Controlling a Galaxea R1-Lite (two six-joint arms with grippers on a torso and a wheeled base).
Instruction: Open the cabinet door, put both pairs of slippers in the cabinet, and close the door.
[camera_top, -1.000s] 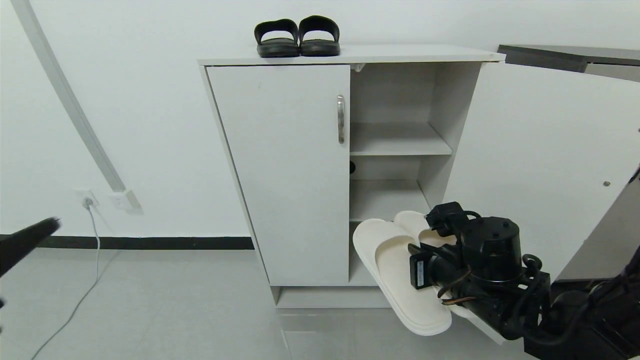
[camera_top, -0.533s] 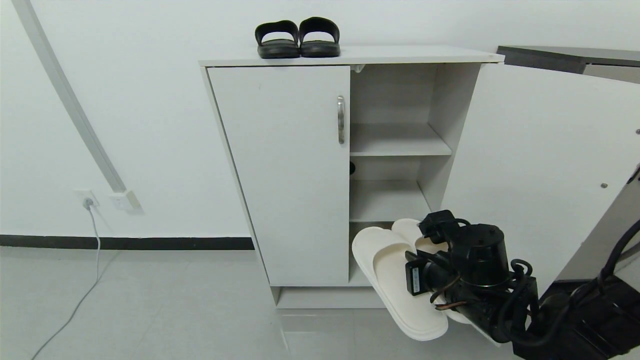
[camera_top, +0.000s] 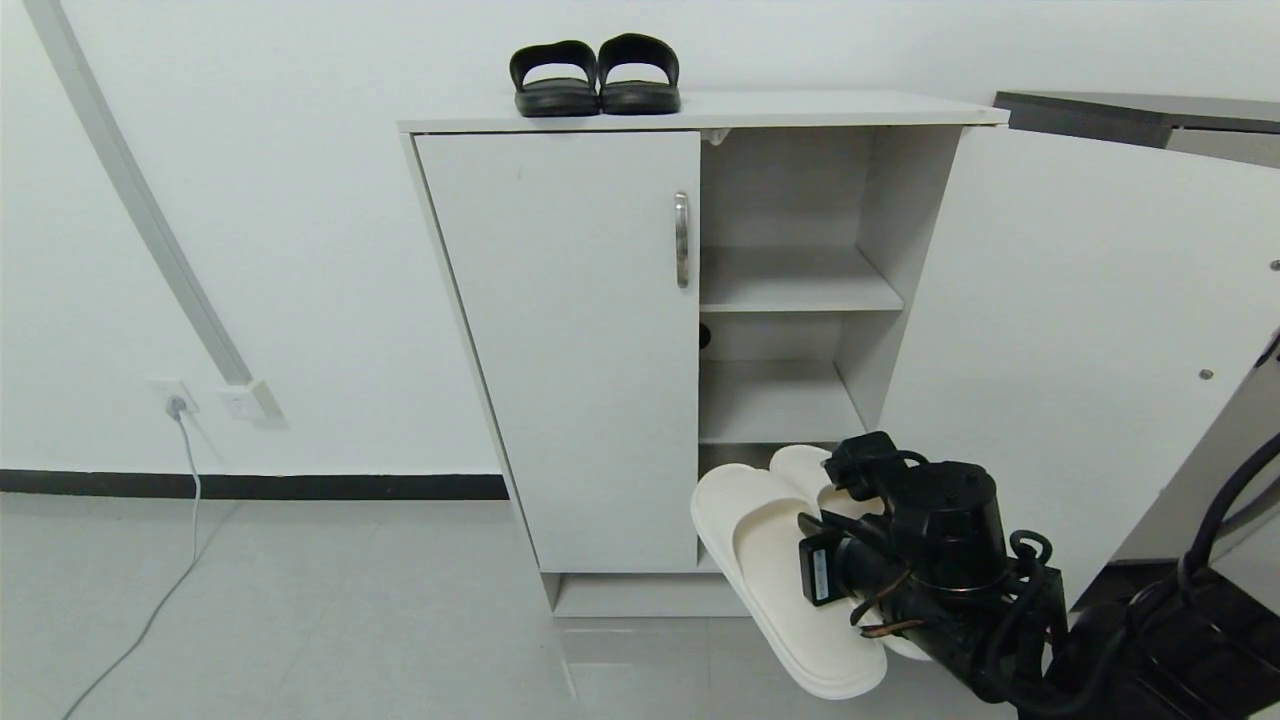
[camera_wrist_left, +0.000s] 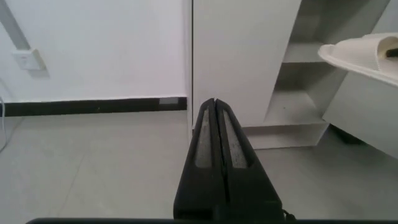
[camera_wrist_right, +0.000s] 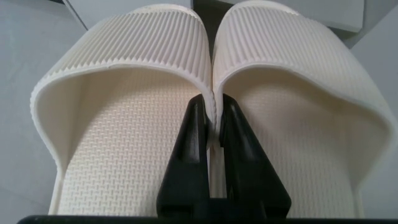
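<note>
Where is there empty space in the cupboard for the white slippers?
Inside the open white cabinet, the upper shelf and middle shelf look bare, between its right wall and the closed left door. The bottom opening is crowded by the cream ribbed slippers.

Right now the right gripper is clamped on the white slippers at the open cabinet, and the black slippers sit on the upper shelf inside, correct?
Not quite. The black slippers sit on the cabinet top, not on the upper shelf inside; the head view shows this. The rest holds: the right gripper is clamped on the white slippers at the open cabinet.
</note>
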